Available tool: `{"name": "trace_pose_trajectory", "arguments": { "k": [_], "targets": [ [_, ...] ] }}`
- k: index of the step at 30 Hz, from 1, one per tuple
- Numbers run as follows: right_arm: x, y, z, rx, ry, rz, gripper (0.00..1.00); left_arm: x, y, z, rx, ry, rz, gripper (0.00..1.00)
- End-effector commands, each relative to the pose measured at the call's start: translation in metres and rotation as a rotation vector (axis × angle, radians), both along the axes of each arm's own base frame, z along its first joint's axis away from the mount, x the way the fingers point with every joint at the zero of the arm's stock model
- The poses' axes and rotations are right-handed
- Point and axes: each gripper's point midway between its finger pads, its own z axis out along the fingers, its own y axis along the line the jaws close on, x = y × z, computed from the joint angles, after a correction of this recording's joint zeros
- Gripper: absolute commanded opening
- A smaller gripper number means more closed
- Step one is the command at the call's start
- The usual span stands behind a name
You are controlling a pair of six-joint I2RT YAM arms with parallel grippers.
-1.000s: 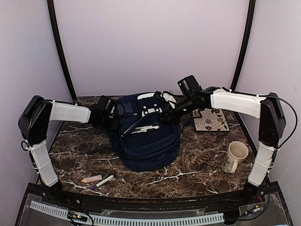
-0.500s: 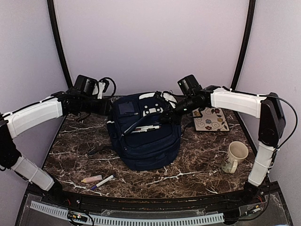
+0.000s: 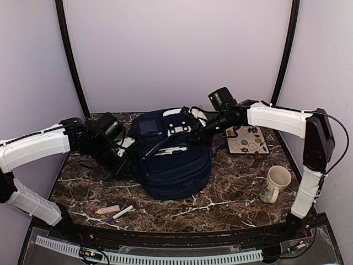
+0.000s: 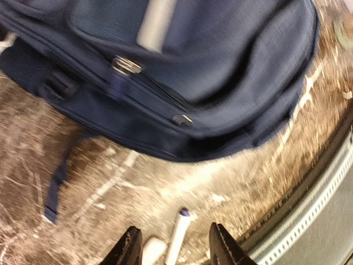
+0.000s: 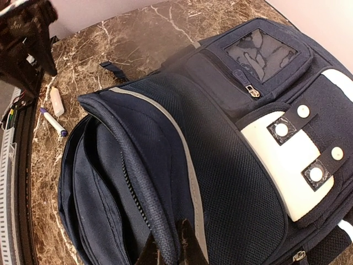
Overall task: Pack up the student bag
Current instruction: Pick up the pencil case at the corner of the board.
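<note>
The student bag [image 3: 171,163], navy with white patches, lies in the middle of the marble table [image 3: 231,190]. My right gripper [image 3: 194,137] is shut on the zippered edge of the student bag [image 5: 231,165], holding the main compartment agape; its fingertips [image 5: 190,248] pinch the rim. My left gripper [image 3: 124,157] hovers open and empty beside the bag's left side. In the left wrist view the left gripper [image 4: 175,249] frames a white marker with a purple tip [image 4: 177,234] and a pale eraser-like stick [image 4: 153,248] lying on the table below, with the student bag [image 4: 209,72] beyond.
The marker [image 3: 122,212] and pink stick [image 3: 107,210] lie near the front left edge. A cream mug [image 3: 274,184] stands at the right. A flower-patterned square [image 3: 247,139] lies behind it. A loose strap [image 4: 55,185] trails from the bag's left.
My left gripper let go of the bag's left side and opened, swung out to the back left, then came forward and down beside the bag. The right arm has held still.
</note>
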Motion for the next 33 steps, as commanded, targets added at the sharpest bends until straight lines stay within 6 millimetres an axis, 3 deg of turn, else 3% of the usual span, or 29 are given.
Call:
{"name": "trace_pose_trajectory", "arguments": {
  "k": [1,5,9,13,20,33],
  "targets": [
    [0.001,0.008,0.023,0.069,-0.013,0.027,0.00,-0.050,0.007,-0.029,0.143,0.141,-0.006,0.43],
    [-0.001,0.009,0.025,0.076,-0.007,0.036,0.00,-0.076,0.013,-0.053,0.158,0.211,0.056,0.39],
    [-0.004,0.010,0.027,0.086,0.001,0.048,0.00,-0.083,0.022,-0.061,0.145,0.180,0.112,0.38],
    [-0.005,0.010,0.026,0.088,0.008,0.050,0.00,-0.096,0.016,-0.073,0.110,0.200,0.063,0.38],
    [-0.005,0.011,0.027,0.091,0.008,0.052,0.00,-0.100,0.034,-0.096,0.301,0.203,0.093,0.33],
    [-0.007,0.012,0.021,0.093,0.034,0.060,0.00,-0.108,0.042,-0.114,0.456,0.196,0.068,0.30]
  ]
}}
